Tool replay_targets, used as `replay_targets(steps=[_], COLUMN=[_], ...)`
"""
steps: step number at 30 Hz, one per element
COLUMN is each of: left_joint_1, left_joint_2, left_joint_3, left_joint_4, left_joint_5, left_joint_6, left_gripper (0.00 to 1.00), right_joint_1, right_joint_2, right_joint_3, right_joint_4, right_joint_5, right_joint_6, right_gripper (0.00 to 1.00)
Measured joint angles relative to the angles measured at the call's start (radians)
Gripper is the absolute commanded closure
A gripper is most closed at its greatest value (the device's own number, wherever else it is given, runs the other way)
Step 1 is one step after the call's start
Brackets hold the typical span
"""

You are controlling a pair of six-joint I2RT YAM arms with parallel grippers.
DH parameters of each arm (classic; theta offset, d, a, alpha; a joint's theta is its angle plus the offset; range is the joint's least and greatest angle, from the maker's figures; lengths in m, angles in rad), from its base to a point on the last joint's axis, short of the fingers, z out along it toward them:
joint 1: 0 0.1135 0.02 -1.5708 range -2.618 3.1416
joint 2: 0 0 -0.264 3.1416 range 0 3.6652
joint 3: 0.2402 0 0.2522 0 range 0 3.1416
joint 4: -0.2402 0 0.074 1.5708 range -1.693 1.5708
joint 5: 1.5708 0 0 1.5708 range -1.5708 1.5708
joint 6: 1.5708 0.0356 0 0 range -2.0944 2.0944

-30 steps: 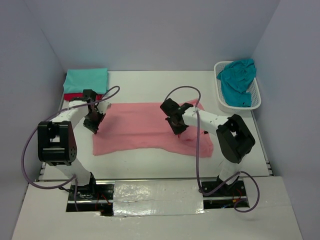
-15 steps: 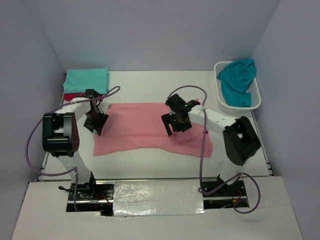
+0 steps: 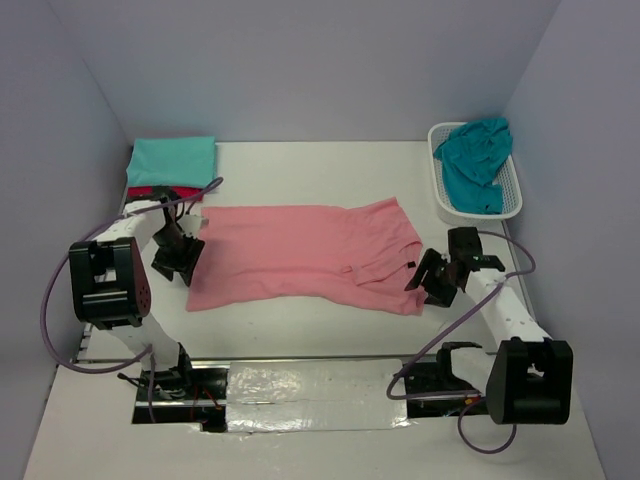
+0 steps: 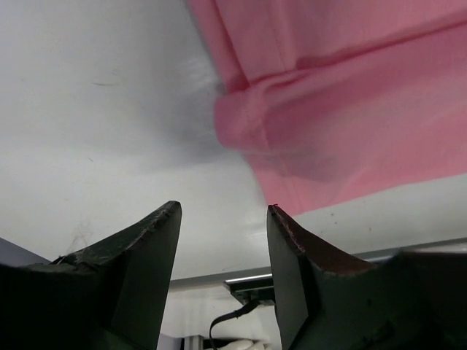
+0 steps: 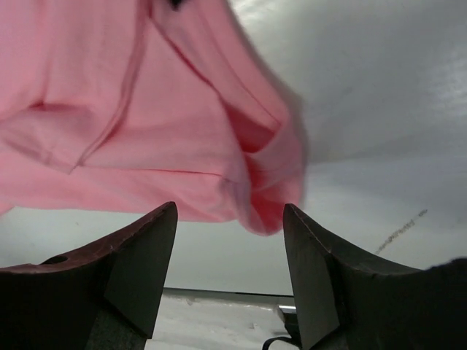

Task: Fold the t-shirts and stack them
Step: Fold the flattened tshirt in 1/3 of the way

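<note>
Pink t-shirt [image 3: 300,255] lies flat across the middle of the bench [image 3: 300,165], and we have just let go of it. A second ago both hands were closed and low over the cloth, the left at its left edge and the right well inside its right half. Now the left hand [image 3: 180,262] sits at the left end with its jaws apart and nothing between them. The right hand [image 3: 428,284] has swung out past the right end, also spread and empty. We judge that a fold or a smoothing pass has been finished, and the next fold has to start from a fresh grip at the two ends.

The shirt reads as a long band, doubled over lengthwise, its near edge running slightly askew. The right end is thicker, with the sleeve and hem tucked into overlapping layers. In the left wrist view the near corner is rolled into a small soft ridge.

At the far left corner, the mint-teal t-shirt [image 3: 172,158] rests folded on the red t-shirt [image 3: 150,192]. The teal-blue t-shirt [image 3: 475,160] is crumpled in the basket [image 3: 512,205].
</note>
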Motion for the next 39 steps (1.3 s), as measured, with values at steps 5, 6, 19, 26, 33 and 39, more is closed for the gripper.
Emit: replay_targets(steps=[5,6,19,26,33,39], left_joint_1=[-0.008,-0.011,-0.084,-0.084,-0.088,-0.094], left_joint_2=[0.002,0.007,0.103,0.091,0.089,0.089], left_joint_3=[-0.014,-0.019,-0.098,-0.107,-0.115,-0.122], left_joint_4=[-0.018,-0.013,0.000,0.000,0.001,-0.011], left_joint_5=[0.023,0.025,0.013,-0.016,-0.042,-0.080], left_joint_6=[0.001,0.001,-0.002,0.027,0.047,0.052], left_gripper=[0.37,0.37,1.00,1.00,0.86,0.25], right_joint_1=[-0.051,-0.051,-0.085,-0.146,-0.163,-0.173], right_joint_2=[-0.011,-0.011,0.035,0.000,-0.043,-0.013], right_joint_3=[-0.071,-0.076,-0.134,-0.118,-0.134,-0.167], right_joint_4=[0.005,0.016,0.103,0.093,0.089,0.095], right_joint_5=[-0.043,-0.052,-0.030,-0.018,0.009,0.023], right_joint_6=[0.026,0.033,0.103,0.136,0.158,0.169], right_gripper=[0.34,0.34,1.00,0.97,0.75,0.35])
